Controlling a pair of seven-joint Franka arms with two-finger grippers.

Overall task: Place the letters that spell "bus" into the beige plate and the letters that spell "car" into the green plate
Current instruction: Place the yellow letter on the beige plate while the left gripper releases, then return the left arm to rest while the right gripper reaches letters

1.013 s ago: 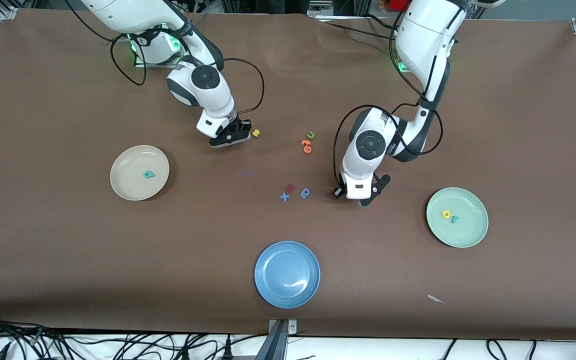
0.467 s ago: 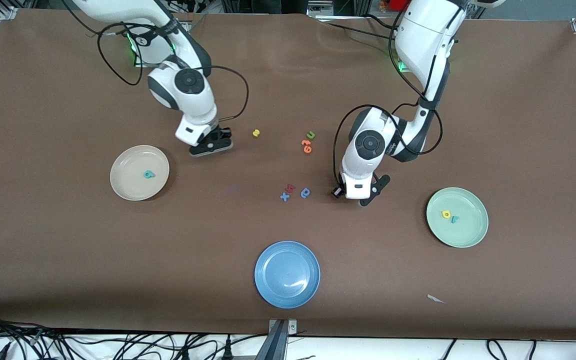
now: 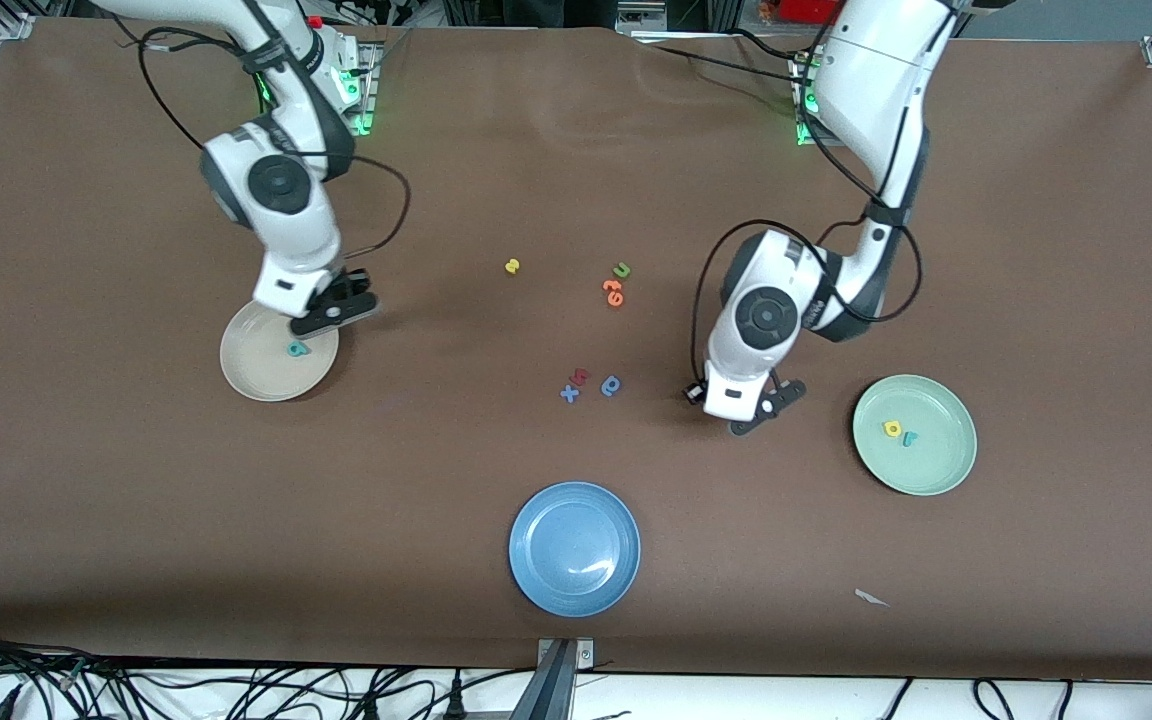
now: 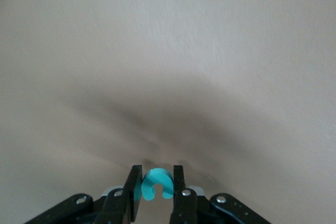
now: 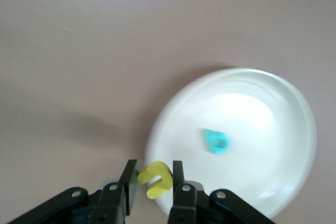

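Letters for "bus": teal "b" (image 3: 297, 348) lies in the beige plate (image 3: 251, 375); yellow "u" (image 5: 155, 178) is pinched in the shut right gripper (image 5: 151, 182), at the plate's rim nearest the robots; yellow "s" (image 3: 512, 266) lies on the table, farther from the front camera than the spare letters.

Letters for "car": yellow "a" (image 3: 892, 429) and teal "r" (image 3: 909, 438) lie in the green plate (image 3: 941, 475); teal "c" (image 4: 155, 183) is clamped between the nearly closed fingers of the left gripper (image 4: 155, 187), over bare table between the spare letters and the green plate.

Change noted: within the last second the right gripper (image 3: 334, 310) has swung from beside the "s" across to the beige plate; the left gripper (image 3: 754, 405) has shifted slightly toward the green plate. Judged: "u" is about ready to drop; "c" is under carry; "s" remains to be fetched.

View differences: only the wrist views show the held letters; the front view hides both under the wrists. Only the front view shows the "s", the green plate and the blue plate (image 3: 536, 580).
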